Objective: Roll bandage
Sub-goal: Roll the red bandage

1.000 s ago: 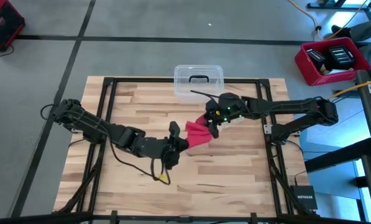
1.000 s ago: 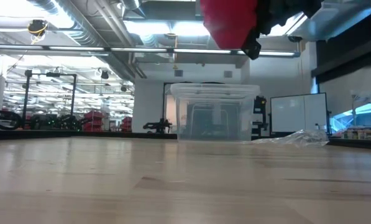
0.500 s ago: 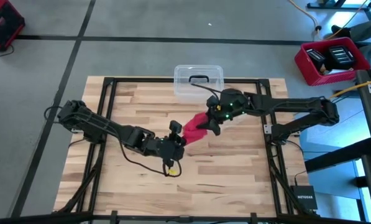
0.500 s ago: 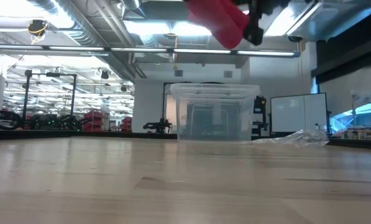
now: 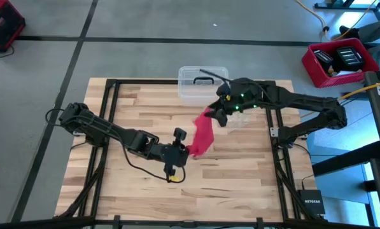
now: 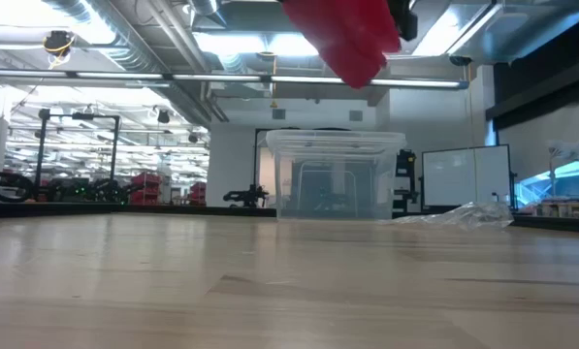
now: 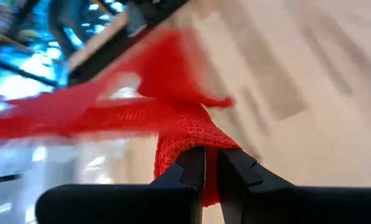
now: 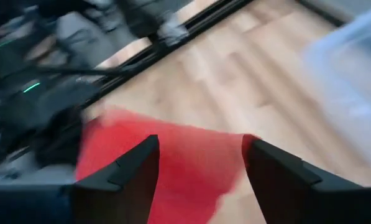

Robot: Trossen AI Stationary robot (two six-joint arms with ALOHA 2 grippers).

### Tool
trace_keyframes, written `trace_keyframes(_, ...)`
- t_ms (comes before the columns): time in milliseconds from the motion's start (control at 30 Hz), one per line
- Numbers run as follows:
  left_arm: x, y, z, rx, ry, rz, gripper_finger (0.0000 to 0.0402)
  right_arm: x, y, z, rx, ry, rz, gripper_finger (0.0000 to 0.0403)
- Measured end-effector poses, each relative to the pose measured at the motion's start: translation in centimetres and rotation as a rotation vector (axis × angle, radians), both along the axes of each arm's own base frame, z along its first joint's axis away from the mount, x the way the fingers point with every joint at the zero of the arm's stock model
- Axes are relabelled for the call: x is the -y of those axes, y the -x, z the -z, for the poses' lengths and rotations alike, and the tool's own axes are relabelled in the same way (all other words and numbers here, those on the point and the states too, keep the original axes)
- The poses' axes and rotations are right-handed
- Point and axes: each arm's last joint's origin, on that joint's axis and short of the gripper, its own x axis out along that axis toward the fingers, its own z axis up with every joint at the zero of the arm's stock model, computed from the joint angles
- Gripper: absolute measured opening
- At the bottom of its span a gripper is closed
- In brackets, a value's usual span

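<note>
The bandage (image 5: 202,133) is a bright red cloth strip held up in the air between my two grippers, high in the low view (image 6: 352,39). My left gripper (image 5: 182,151) is shut on its near end over the table's middle. My right gripper (image 5: 216,117) stands farther back, by the strip's far end. Its fingers are wide apart, and the red band (image 8: 166,162) lies between them. My left gripper pinches a bunched end of the bandage (image 7: 186,146) between its two fingers, coming from the table's left and slanting down. The cloth is gathered into folds at the fingertips and fans out beyond them, clear of the table. My right gripper has the strip's far end between its open fingers; whether they touch the cloth I cannot tell.
A clear plastic box (image 5: 203,83) with a dark handle stands at the far edge (image 6: 336,174). A crinkled clear wrapper (image 6: 464,215) lies to its right, under my right arm. The near half of the wooden table (image 5: 228,191) is bare. A red crate (image 5: 339,60) sits off the table.
My right gripper has risen and gone toward the far edge. The bandage, a bunched lump between the grippers a second ago, is now drawn out into a longer strip. My left gripper has kept hold of its end, sinking a little and turning.
</note>
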Motion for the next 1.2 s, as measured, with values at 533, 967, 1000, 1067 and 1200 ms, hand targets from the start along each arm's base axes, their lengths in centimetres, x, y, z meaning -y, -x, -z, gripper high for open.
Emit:
trace_keyframes(533,1.2,-1.9,1.6,-0.012,0.341,0.105,0.0017,1.5,1.5,9.0,-0.364,0.132,0.089,0.0232)
trace_keyframes(967,-0.8,1.1,-8.3,0.522,0.236,0.154,0.0017,-5.5,8.3,6.5,-0.083,0.343,0.013,0.0232)
trace_keyframes(1000,-1.1,1.3,-8.7,0.546,0.240,0.148,0.0017,-6.0,8.7,6.2,-0.023,0.344,0.003,0.0232)
trace_keyframes(1067,-1.6,1.4,-9.3,0.582,0.245,0.134,0.0017,-6.8,9.4,5.8,0.069,0.362,-0.031,0.0232)
trace_keyframes(1200,-2.4,1.2,-9.5,0.600,0.249,0.108,0.0017,-7.8,9.8,5.3,0.168,0.415,-0.135,0.0232)
